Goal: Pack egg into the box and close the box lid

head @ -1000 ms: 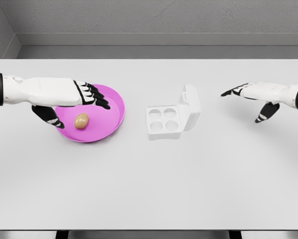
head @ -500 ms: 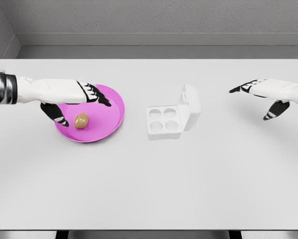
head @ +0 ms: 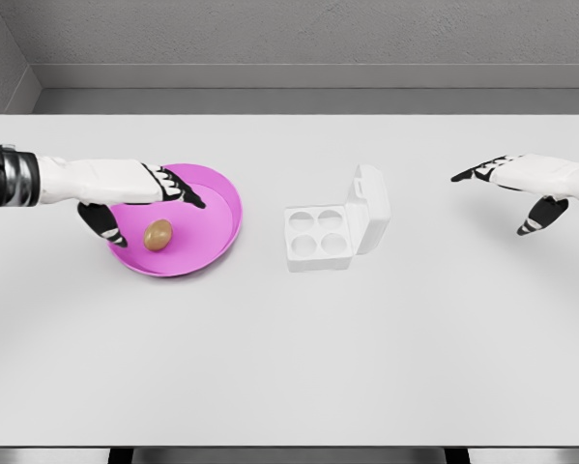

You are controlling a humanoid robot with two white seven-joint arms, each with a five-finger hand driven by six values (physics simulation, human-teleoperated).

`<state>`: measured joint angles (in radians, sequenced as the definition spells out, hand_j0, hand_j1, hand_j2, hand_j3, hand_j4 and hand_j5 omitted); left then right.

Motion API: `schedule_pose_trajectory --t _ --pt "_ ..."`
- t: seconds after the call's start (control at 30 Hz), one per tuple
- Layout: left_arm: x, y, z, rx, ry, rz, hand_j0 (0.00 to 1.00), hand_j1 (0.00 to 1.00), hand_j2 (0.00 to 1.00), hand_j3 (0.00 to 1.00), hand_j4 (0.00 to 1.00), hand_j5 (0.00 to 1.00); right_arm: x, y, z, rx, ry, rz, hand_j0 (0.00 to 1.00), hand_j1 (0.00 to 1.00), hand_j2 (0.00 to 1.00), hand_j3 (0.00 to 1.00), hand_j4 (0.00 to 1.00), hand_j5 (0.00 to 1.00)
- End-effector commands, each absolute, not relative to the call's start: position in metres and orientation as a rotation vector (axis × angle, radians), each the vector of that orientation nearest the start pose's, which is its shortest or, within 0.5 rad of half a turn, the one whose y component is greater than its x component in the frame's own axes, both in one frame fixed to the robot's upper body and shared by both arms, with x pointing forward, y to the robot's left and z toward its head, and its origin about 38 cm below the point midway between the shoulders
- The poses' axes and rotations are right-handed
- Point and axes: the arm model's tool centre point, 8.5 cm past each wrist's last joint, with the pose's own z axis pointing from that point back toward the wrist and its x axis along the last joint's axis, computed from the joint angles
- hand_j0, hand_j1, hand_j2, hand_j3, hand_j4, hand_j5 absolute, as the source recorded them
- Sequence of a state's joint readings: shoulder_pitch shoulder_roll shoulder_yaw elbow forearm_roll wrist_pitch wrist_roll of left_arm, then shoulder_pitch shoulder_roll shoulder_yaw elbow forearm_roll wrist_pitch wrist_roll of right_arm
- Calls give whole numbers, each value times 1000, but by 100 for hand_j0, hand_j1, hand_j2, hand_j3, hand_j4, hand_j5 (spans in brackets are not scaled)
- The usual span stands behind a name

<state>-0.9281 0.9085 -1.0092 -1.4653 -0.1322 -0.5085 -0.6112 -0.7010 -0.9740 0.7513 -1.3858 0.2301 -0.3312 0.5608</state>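
A brown egg lies in a shallow magenta plate on the left of the white table. My left hand hovers over the plate's back left part, fingers spread, thumb hanging down left of the egg and holding nothing. The white egg box stands in the middle of the table with four empty cups; its lid is raised on the right side. My right hand floats open at the far right, well away from the box.
The white table runs wide in front of the plate and box. A grey wall and ledge close off the back.
My left hand has stayed roughly in place over the plate. My right hand has moved further right, away from the box.
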Motion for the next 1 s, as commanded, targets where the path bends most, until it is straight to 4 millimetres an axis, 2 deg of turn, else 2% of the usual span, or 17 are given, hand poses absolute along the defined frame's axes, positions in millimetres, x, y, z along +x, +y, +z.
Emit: schedule_pose_trajectory --t 0.0,0.1,0.3,0.4,0.47,0.63,0.87,0.97 --pt "440 276 232 191 -1273 -2180 100 100 100 100 100 100 442 -375 211 -436 -1099 1842 100 100 100 100 100 100" --pt "436 269 233 179 -1292 -2194 100 100 100 100 100 100 442 -373 210 -432 -1103 1846 100 100 100 100 100 100" --pt "433 277 220 162 -1257 -2176 100 100 100 100 100 100 442 -372 210 -430 -1105 1847 100 100 100 100 100 100" --pt "437 281 217 168 -1245 -2153 100 100 100 100 100 100 442 -372 211 -432 -1104 1848 100 100 100 100 100 100" --pt "440 284 219 179 -1248 -2140 100 100 100 100 100 100 443 -364 207 -413 -1121 1848 100 100 100 100 100 100" --pt "441 276 217 164 -1263 -2140 100 100 100 100 100 100 443 -362 206 -410 -1123 1849 100 100 100 100 100 100" --pt "448 290 211 183 -1230 -2105 100 100 100 100 100 100 439 -352 207 -394 -1141 1877 100 100 100 100 100 100" --pt "449 287 211 179 -1237 -2106 100 100 100 100 100 100 439 -352 207 -394 -1141 1877 100 100 100 100 100 100"
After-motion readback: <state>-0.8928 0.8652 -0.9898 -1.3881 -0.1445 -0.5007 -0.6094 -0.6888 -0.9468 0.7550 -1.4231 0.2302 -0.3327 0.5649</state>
